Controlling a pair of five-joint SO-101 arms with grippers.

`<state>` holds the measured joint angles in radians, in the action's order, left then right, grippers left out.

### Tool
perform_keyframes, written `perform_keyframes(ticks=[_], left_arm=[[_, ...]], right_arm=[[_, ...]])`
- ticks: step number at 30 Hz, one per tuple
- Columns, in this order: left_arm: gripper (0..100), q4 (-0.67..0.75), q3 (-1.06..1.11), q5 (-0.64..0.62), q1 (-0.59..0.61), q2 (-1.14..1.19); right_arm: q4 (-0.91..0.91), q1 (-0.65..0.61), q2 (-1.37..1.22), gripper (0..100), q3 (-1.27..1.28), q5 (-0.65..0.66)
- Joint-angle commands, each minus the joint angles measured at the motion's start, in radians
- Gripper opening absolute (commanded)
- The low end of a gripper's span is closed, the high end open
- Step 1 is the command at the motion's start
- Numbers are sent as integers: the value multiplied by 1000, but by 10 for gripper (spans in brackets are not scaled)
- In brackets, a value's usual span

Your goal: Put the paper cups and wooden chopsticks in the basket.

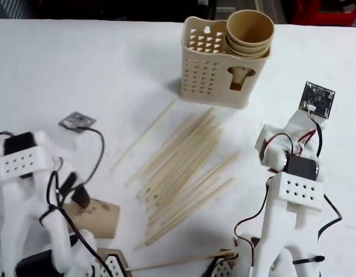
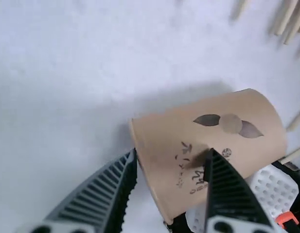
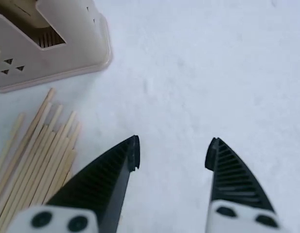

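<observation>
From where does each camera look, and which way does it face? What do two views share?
High view: fixed above the table, facing down on the basket holding stacked cups, the loose chopsticks, the left arm and right arm.
Left wrist view: on the left wrist, facing down through the open left gripper at a lying cup.
Right wrist view: on the right wrist, facing down past the open right gripper at bare table.
Shared: high and right wrist views both show basket and chopsticks.

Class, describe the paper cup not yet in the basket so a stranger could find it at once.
On the white table, find the heap of wooden chopsticks in the middle. Next to it, near the left arm, is a paper cup. Unlike the cups stacked in the basket, it lies alone on its side.
</observation>
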<state>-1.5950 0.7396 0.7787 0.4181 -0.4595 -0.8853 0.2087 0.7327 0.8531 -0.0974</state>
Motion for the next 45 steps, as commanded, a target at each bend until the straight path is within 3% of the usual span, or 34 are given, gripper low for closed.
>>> perform_keyframes(ticks=[1, 9, 16, 18, 23, 28, 33, 38, 45], left_arm=[[227, 3, 8, 2, -140, -13], [223, 3, 5, 2, -266, -13], [55, 0, -2, 0, -367, -13], [53, 0, -2, -2, -390, -13], [23, -6, -48, -2, -412, -15], [23, -100, -192, -3, -410, -15], [24, -190, -331, -103, -407, -15], [56, -189, -338, -213, -351, -13], [292, -189, -333, -313, -120, -12]], right_arm=[[13, -8, 16, 223, -8, -3], [13, -8, 16, 223, -8, -3], [13, -8, 16, 223, -8, -3], [13, -7, 16, 223, -8, -3], [13, -7, 18, 223, -8, -3], [13, -5, 19, 223, -8, -3], [13, -4, 19, 223, -8, -3], [13, -4, 21, 223, -8, -3], [13, -7, 21, 223, -8, -3]])
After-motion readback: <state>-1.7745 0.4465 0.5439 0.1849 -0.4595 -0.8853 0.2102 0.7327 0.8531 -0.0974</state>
